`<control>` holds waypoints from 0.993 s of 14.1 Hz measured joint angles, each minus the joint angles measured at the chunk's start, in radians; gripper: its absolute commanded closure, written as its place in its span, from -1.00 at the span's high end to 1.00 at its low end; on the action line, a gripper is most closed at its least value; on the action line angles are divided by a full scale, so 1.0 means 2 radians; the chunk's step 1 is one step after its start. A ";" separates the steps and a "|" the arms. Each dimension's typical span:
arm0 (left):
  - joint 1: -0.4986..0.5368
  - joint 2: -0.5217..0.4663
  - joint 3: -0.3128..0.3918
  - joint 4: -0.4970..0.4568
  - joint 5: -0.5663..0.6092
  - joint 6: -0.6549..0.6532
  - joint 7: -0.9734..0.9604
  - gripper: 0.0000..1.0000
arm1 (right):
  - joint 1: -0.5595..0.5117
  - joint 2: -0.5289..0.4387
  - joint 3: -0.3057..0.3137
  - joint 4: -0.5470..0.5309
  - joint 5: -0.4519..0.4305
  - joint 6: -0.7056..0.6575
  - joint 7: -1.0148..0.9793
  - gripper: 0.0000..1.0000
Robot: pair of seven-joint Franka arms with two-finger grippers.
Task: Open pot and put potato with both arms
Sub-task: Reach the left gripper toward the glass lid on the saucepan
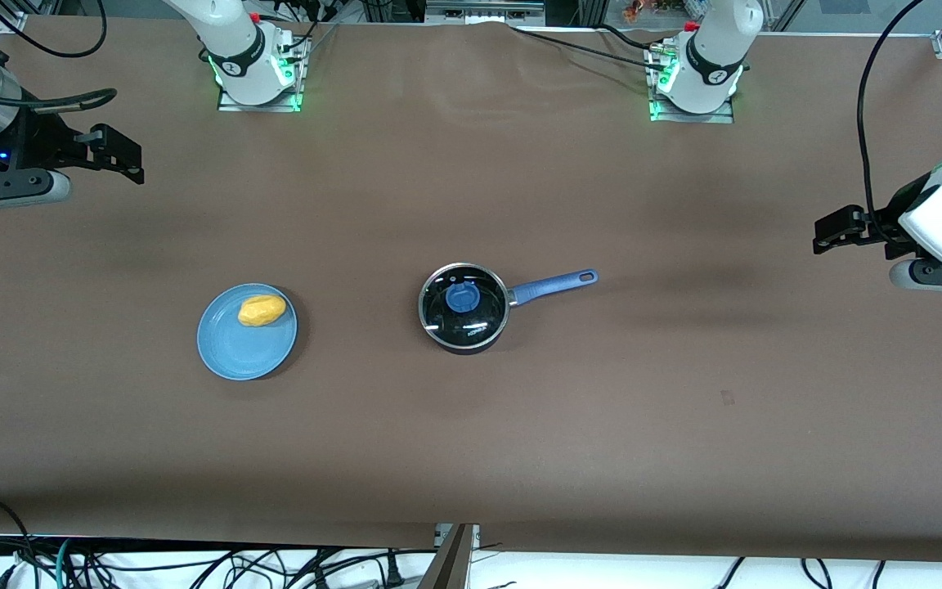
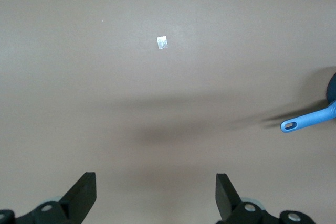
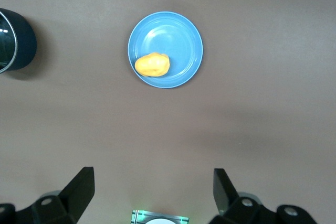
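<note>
One counter [image 1: 471,425], covered in brown.

One pot [image 1: 464,309], black with a metal rim; one long blue handle [image 1: 554,285] on it.

One glass lid [image 1: 463,303] on the pot, bearing one blue knob [image 1: 463,297].

One blue plate [image 1: 247,331].

One potato [image 1: 262,310], yellow-orange, on the plate.

Two white arms: one right arm base [image 1: 246,57], one left arm base [image 1: 708,61].

Two black pincers: one right pincer [image 1: 115,155], one left pincer [image 1: 835,231]. Each has two fingers, four fingers in all.

One small pale square mark [image 2: 162,42] on the counter.
</note>
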 measured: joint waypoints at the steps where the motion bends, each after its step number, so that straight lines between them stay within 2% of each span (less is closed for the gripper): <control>1: 0.000 0.000 0.000 0.000 0.000 0.000 0.000 1.00 | 0.000 0.000 0.000 0.000 0.000 0.000 0.000 1.00; 5: -0.003 0.000 -0.002 0.000 0.000 -0.001 -0.004 1.00 | 0.000 0.000 0.000 0.000 0.000 0.000 0.000 1.00; 7: -0.016 0.004 -0.010 -0.006 -0.006 0.008 -0.040 1.00 | 0.000 0.000 0.000 0.000 0.000 0.000 0.000 1.00; 8: -0.025 0.009 -0.023 -0.013 -0.014 0.029 -0.074 1.00 | 0.000 0.000 0.000 0.000 0.000 0.000 0.000 1.00; 11: -0.048 0.047 -0.087 -0.033 -0.018 0.118 -0.226 1.00 | 0.000 0.000 0.000 0.000 0.000 0.000 0.000 1.00; 14: -0.083 0.093 -0.111 -0.037 -0.018 0.188 -0.319 1.00 | 0.000 0.000 0.000 0.000 0.000 0.000 0.000 1.00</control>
